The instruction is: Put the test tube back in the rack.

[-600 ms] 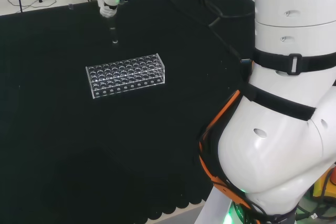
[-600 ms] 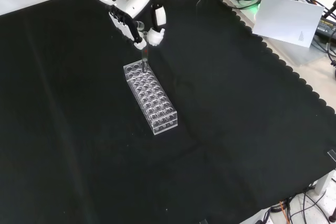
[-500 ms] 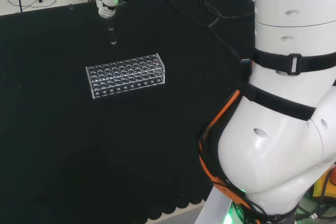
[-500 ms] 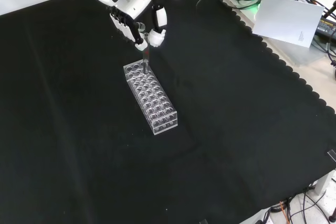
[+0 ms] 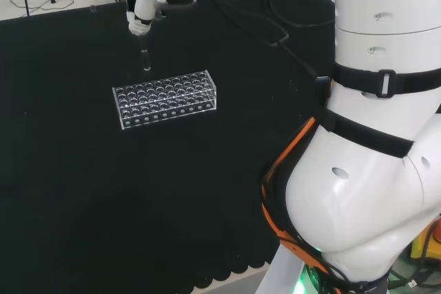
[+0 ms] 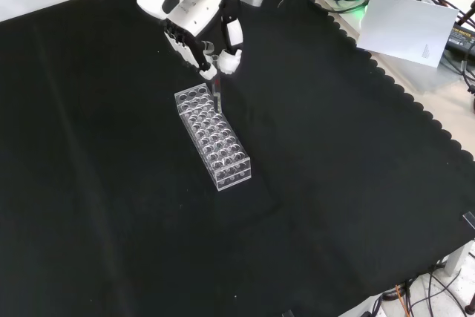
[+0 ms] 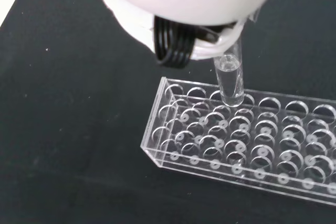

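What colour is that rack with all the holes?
The rack has no colour: it is clear and see-through against the black cloth. The wrist view shows it best.

A clear rack (image 6: 213, 137) stands alone on the black cloth (image 6: 334, 183); in the front view bare cloth lies open on every side of it; every hole that shows in the wrist view is vacant (image 7: 247, 140); the hand (image 6: 194, 16) hangs over the rack's far end in the front view, its curled fingers pinching an upright test tube (image 7: 230, 80) whose lower tip sits just above a hole near that end.
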### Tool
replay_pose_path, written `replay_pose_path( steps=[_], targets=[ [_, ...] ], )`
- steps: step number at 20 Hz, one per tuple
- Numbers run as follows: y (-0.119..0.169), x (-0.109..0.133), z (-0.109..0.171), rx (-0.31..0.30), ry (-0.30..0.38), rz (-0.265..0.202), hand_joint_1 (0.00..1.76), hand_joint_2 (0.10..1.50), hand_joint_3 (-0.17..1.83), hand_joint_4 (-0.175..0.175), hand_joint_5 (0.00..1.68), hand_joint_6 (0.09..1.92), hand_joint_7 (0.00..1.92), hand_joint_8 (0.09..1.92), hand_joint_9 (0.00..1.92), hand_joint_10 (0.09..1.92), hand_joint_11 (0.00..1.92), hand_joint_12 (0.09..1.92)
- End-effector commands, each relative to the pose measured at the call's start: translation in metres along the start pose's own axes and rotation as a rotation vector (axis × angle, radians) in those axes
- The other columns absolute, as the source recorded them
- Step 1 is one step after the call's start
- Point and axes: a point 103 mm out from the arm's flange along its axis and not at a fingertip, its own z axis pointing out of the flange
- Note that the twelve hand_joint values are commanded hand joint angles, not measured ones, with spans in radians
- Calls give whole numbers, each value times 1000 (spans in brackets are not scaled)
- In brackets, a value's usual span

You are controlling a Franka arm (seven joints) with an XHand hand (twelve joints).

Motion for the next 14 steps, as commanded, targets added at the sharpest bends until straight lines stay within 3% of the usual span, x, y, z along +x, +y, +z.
replay_pose_path(
  steps=[1, 8, 14],
  targets=[
    [3, 3, 10, 7, 18, -4, 1342, 600, 679, -175, 1460, 87, 1464, 590, 1654, 629, 1403, 995],
    [17, 17, 19, 16, 10, -16, 1342, 600, 679, -175, 1461, 87, 1464, 590, 1654, 630, 1403, 996],
    [15, 4, 24, 30, -2, -12, 1342, 600, 679, -175, 1461, 87, 1464, 590, 1654, 630, 1403, 997]
  ],
)
